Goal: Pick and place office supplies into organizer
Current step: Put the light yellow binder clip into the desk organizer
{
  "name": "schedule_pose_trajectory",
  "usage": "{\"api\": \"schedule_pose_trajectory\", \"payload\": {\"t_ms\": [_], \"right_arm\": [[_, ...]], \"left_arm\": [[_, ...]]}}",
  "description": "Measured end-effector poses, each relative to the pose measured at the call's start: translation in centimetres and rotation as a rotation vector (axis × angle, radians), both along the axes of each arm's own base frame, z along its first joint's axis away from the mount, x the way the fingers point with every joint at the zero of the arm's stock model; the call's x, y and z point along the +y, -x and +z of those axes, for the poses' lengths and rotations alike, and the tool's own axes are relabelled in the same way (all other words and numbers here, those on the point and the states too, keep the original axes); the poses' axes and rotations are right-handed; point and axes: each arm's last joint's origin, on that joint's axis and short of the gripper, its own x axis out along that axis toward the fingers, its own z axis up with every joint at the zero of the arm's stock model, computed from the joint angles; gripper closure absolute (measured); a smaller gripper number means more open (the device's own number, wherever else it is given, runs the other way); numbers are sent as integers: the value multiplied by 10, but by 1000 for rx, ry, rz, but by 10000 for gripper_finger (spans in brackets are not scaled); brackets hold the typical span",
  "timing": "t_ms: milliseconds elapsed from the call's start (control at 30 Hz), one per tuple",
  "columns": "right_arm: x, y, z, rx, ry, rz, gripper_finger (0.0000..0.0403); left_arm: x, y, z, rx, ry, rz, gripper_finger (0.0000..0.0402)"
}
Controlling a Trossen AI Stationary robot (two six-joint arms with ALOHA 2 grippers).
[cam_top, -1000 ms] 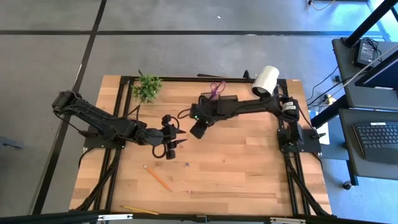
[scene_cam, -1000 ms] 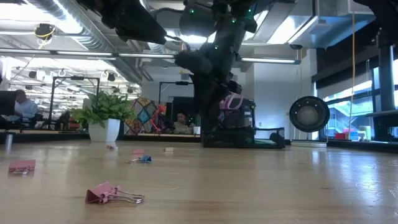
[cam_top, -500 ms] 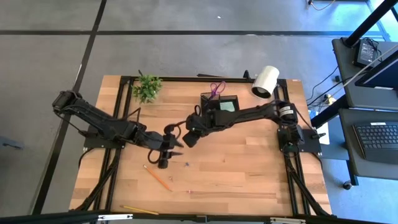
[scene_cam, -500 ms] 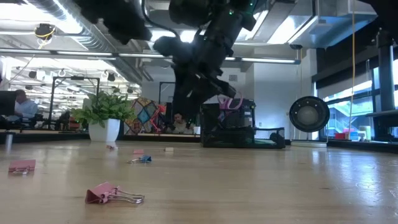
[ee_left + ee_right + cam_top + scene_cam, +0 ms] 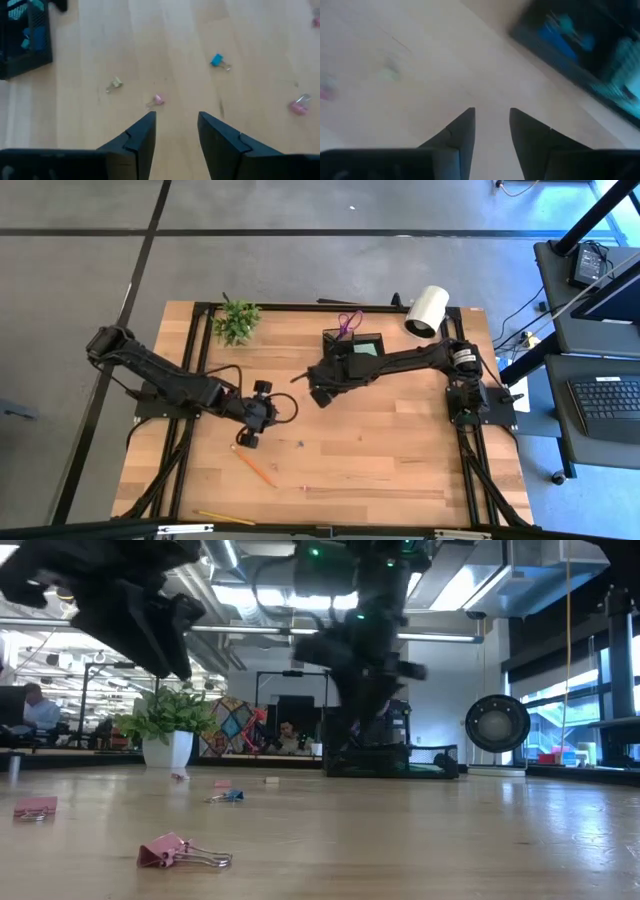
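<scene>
Both arms hover empty over the table, between one pick and the next.

Taking the organizer (image 5: pixel 352 343) at the table's far edge as landmark and going left to right: the left gripper (image 5: pixel 176 131) hangs well to its near left, fingers spread with nothing between them, looking down on loose binder clips. The right gripper (image 5: pixel 491 129) hangs just near-left of the organizer, fingers likewise apart and empty. The step in hand looks like choosing a target; the next move calls for lowering the left gripper over one clip and closing on it. By count: one organizer holding purple scissors (image 5: pixel 348 322); two pencils (image 5: pixel 254 466) near the front edge; five clips in the left wrist view, among them one blue clip (image 5: pixel 217 60).
</scene>
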Motion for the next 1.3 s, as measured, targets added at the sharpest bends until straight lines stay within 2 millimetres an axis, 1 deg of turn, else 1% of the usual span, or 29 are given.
{"api": "schedule_pose_trajectory", "payload": {"t_ms": [100, 200, 300, 367, 433, 500, 567, 733, 833, 900, 967, 1033, 1100, 1200, 1300], "right_arm": [[4, 14, -2, 143, 4, 4, 283], [7, 23, -2, 243, 12, 28, 294], [10, 31, 5, 315, 33, 110, 309], [10, 36, 10, 344, 115, 126, 318], [12, 41, 14, 385, 157, 137, 324], [14, 46, 17, 427, 114, 162, 328], [17, 47, 18, 414, 48, 132, 331], [21, 45, 18, 383, 45, 128, 329], [22, 40, 17, 334, -8, 151, 328], [23, 40, 20, 315, -22, 182, 328], [22, 44, 30, 296, -22, 183, 327], [19, 53, 43, 262, -23, 176, 327], [14, 69, 61, 213, -19, 154, 327], [8, 103, 88, 100, 9, 73, 327], [5, 135, 100, -83, 3, 37, 327]], "left_arm": [[11, -4, 0, 3, -1, 0, 261], [23, -7, 0, 13, 17, 26, 261], [32, -9, 0, 16, 24, 56, 261], [37, -10, 0, 18, 7, 53, 261], [39, -10, 0, 19, -19, 31, 261], [41, -10, 0, 24, -44, 3, 261], [42, -11, 0, 25, -66, -20, 261], [45, -11, 1, 23, -86, -37, 261], [45, -12, 1, 20, -85, -37, 261], [45, -12, 1, 19, -85, -37, 261], [45, -12, 1, 18, -85, -37, 261], [45, -12, 1, 15, -85, -37, 261], [45, -12, 2, 12, -84, -37, 261], [45, -13, 2, 9, -89, -36, 261], [46, -13, 2, 5, -143, -48, 260]]}}
